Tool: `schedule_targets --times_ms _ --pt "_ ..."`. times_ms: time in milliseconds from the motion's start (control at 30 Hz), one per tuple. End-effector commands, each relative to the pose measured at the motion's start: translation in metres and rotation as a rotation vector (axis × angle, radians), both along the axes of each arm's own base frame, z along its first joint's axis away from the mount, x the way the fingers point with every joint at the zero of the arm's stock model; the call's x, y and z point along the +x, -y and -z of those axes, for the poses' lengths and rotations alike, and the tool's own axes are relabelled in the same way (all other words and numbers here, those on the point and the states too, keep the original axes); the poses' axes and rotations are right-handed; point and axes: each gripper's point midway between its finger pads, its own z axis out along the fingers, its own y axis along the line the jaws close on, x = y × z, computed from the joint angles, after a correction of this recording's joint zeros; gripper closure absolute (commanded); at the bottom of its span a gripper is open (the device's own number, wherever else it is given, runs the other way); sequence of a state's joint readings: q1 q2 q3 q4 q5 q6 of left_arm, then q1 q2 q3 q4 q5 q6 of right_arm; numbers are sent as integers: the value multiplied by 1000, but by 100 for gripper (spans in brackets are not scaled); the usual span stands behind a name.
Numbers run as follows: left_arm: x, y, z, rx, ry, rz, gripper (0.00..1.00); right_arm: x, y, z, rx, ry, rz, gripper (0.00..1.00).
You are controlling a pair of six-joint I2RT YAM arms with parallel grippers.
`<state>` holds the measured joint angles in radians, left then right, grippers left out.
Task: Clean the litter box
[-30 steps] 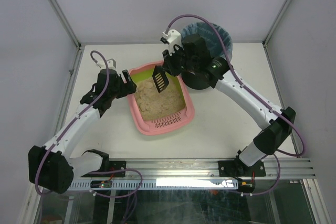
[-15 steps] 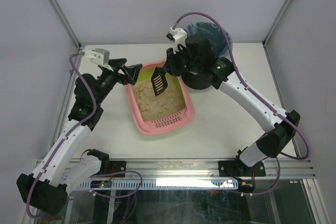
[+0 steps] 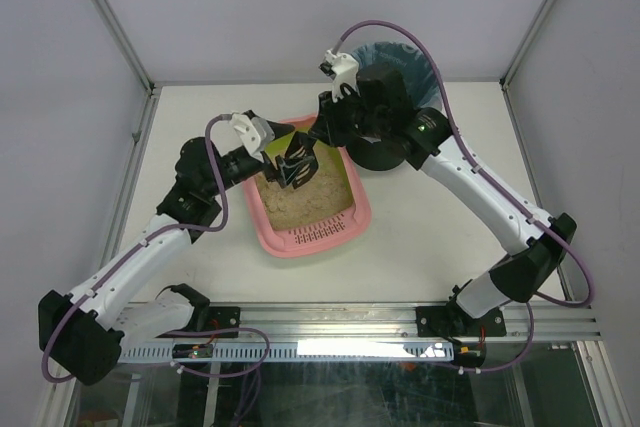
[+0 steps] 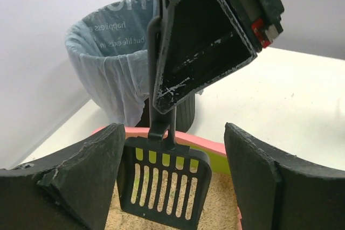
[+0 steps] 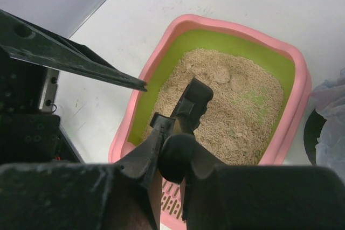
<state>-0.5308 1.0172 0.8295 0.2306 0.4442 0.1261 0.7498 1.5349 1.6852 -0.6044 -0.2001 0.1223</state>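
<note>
The pink litter box (image 3: 345, 215) with a lime-green inner wall and beige litter (image 5: 237, 106) sits mid-table. My right gripper (image 3: 322, 132) is shut on the handle of the small black slotted scoop (image 3: 298, 159) and holds its blade high above the litter at the far end. In the right wrist view the gripper (image 5: 175, 144) clamps the handle, with the scoop (image 5: 195, 99) pointing down. My left gripper (image 3: 283, 165) is open. In the left wrist view its fingers (image 4: 75, 187) stand on either side of the scoop blade (image 4: 164, 187); whether they touch it is unclear.
A round black bin with a blue bag (image 3: 410, 59) stands just behind the litter box's far right corner; it also shows in the left wrist view (image 4: 116, 63). The box's slotted pink ledge (image 3: 320, 235) faces the arm bases. Grey walls enclose the table.
My left arm has swung from the table left of the box to over it, so its open jaws now flank the scoop blade. The right arm and scoop have barely moved.
</note>
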Motion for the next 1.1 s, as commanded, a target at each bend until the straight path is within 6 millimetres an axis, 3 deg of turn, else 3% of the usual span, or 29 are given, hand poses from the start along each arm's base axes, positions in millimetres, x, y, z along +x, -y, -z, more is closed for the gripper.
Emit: schedule_targets --times_ms 0,233,367,533,600,833,900,1067 --pt "-2 11 -10 58 121 67 26 -18 0 -60 122 93 -68 100" --pt "18 19 -9 104 146 50 38 -35 -9 -66 148 93 -143 100" --pt "25 23 -6 115 137 53 54 -38 -9 -69 154 95 -157 100" --pt "25 25 3 122 115 66 89 -32 -6 -69 143 106 -119 99" --pt "24 25 5 123 107 69 100 -27 -2 -69 134 116 -80 92" --pt "22 25 7 118 104 74 100 -3 12 -68 135 137 95 60" --pt "22 25 7 114 104 76 100 1 13 -69 155 141 130 45" --pt "22 26 7 108 100 77 100 3 12 -69 196 129 156 42"
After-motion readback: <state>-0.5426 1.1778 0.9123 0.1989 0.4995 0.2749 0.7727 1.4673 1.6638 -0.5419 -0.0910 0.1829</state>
